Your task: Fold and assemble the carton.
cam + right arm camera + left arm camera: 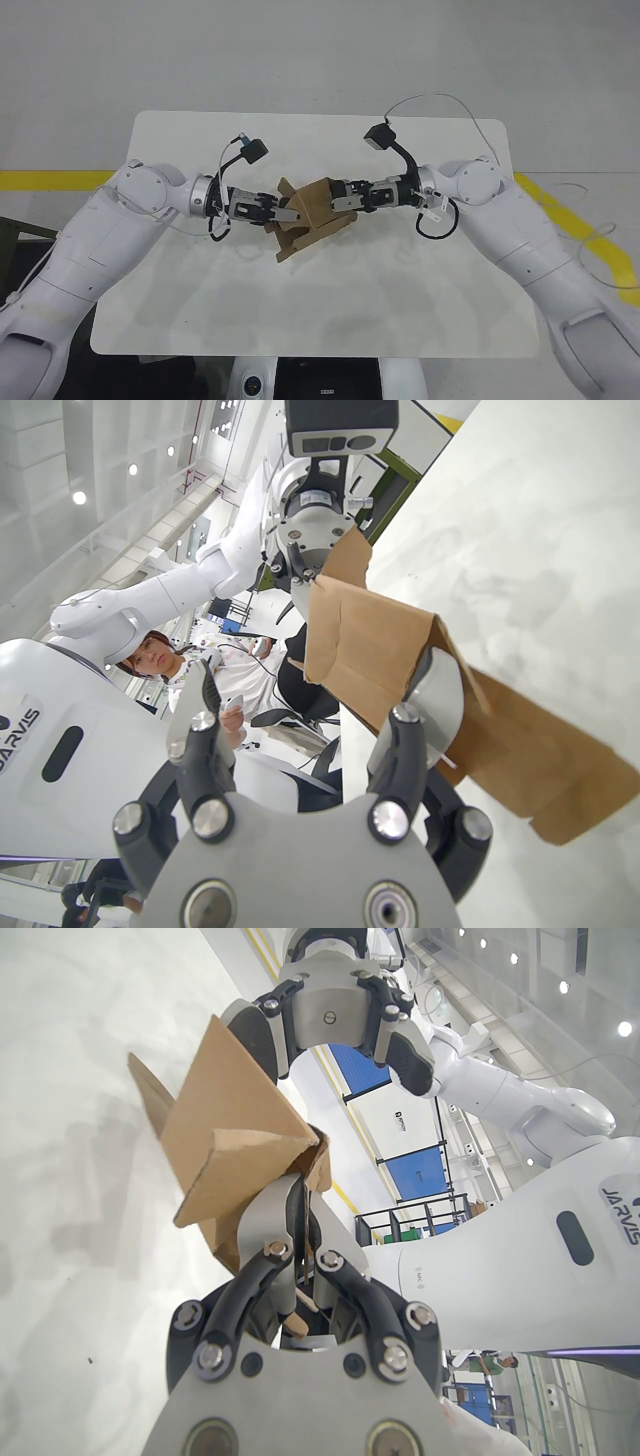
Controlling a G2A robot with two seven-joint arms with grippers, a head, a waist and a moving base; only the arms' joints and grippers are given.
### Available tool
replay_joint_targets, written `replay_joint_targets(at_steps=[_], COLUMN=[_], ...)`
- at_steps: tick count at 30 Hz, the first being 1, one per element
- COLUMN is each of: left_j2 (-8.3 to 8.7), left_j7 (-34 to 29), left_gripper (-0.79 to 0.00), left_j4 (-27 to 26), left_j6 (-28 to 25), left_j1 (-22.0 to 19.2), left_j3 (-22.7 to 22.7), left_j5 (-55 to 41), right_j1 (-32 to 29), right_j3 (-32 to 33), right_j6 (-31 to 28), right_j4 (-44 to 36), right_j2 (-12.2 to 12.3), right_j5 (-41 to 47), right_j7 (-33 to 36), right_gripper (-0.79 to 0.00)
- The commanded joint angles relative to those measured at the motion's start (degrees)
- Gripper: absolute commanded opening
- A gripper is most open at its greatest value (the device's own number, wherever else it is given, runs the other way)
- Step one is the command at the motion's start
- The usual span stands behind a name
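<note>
A brown cardboard carton [312,212], partly folded with loose flaps, hangs well above the middle of the white table. My left gripper [289,214] comes in from the left and is shut on a thin panel edge of the carton [235,1128], its fingertips [295,1208] pinching the board. My right gripper [338,200] stands open at the carton's right side. One of its fingers [440,690] sits against the carton [370,635] at a folded corner. The other finger [200,690] is free in the air.
The white table [420,290] has bare room on all sides of the carton. Yellow floor tape [50,180] runs past the table's left and right ends.
</note>
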Motion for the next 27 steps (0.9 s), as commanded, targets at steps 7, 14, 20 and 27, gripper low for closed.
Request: replay_joint_targets(at_steps=[7, 14, 20, 27], left_j2=[0.14, 0.26, 0.34, 0.35], left_j7=[0.0, -0.14, -0.19, -0.13], left_gripper=[-0.785, -0.785, -0.785, -0.785], left_j4=[-0.21, -0.39, -0.71, -0.76], left_j6=[0.0, 0.14, 0.19, 0.13], left_j1=[-0.07, -0.23, -0.27, -0.51], left_j3=[0.28, 0.55, 0.9, 1.31], left_j5=[-0.25, -0.52, -0.7, -0.79], right_j1=[2.09, 3.45, 5.0, 6.16], right_j3=[-3.22, -6.68, -9.76, -13.69], right_j6=[-1.56, -3.28, -5.03, -5.72], right_j4=[1.34, 2.4, 3.2, 4.0], right_j2=[0.91, 1.5, 1.84, 1.71], right_j5=[0.57, 1.44, 2.69, 5.92], right_j7=[-1.56, -3.28, -5.03, -5.71], right_gripper=[-0.139, -0.142, -0.191, -0.262])
